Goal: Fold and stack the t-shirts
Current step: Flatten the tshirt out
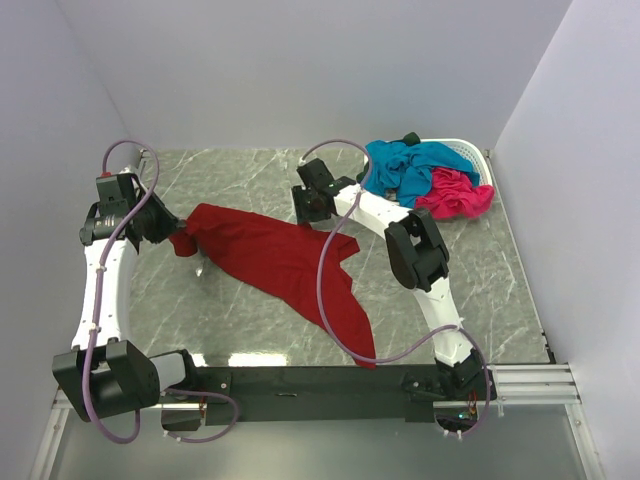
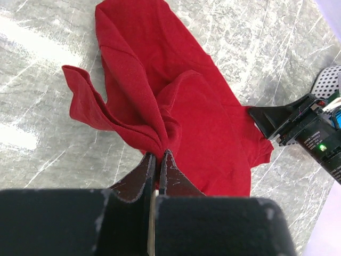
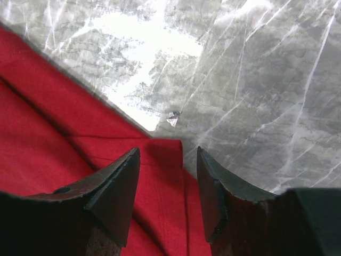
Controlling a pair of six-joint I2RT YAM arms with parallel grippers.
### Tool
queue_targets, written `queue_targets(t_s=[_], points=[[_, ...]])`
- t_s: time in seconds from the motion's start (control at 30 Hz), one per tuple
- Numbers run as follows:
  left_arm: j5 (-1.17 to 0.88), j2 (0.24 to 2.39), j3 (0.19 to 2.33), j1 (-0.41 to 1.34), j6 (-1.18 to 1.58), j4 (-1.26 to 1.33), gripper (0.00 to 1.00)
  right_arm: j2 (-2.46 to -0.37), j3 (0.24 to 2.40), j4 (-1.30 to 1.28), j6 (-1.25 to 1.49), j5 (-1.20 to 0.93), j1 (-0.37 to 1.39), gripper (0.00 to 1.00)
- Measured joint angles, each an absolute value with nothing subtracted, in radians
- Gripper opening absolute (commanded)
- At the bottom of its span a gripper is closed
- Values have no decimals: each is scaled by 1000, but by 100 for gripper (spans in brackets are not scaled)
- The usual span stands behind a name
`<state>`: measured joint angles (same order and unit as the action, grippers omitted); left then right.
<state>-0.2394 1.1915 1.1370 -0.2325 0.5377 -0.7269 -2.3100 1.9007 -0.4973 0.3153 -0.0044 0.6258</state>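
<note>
Red t-shirt lies unfolded, left gripper clenched on its bunched edge, right gripper parted over its corner; teal t-shirt and pink t-shirt heaped in basket.

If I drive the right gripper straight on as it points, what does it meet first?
Probably the corner of the red shirt, which lies between the open fingers of the right gripper, with the table just beyond. Depth is unclear.

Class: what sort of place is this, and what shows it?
Probably a robotics lab test cell: plain white walls box in a grey marble-patterned table, with white left robot arm and right robot arm bolted at its near edge.
</note>
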Motion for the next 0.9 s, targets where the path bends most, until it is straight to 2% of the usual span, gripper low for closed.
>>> queue_targets(t_s=[0.3, 0.4, 0.5, 0.53, 0.6, 0.9], points=[[-240, 1192, 1137, -233, 537, -723, 0, -2310, 1855, -496, 334, -36, 622, 51], [-240, 1192, 1137, -233, 537, -723, 0, -2310, 1852, -494, 339, -44, 622, 46], [-240, 1192, 1137, -233, 536, -723, 0, -2312, 1852, -494, 343, -49, 622, 34], [-240, 1192, 1137, -233, 535, -723, 0, -2313, 1852, -495, 345, -51, 622, 18], [-240, 1192, 1137, -233, 535, -723, 0, -2313, 1852, -495, 350, -59, 620, 0], [-238, 1192, 1137, -233, 540, -713, 0, -2256, 1837, -503, 374, -59, 577, 0]])
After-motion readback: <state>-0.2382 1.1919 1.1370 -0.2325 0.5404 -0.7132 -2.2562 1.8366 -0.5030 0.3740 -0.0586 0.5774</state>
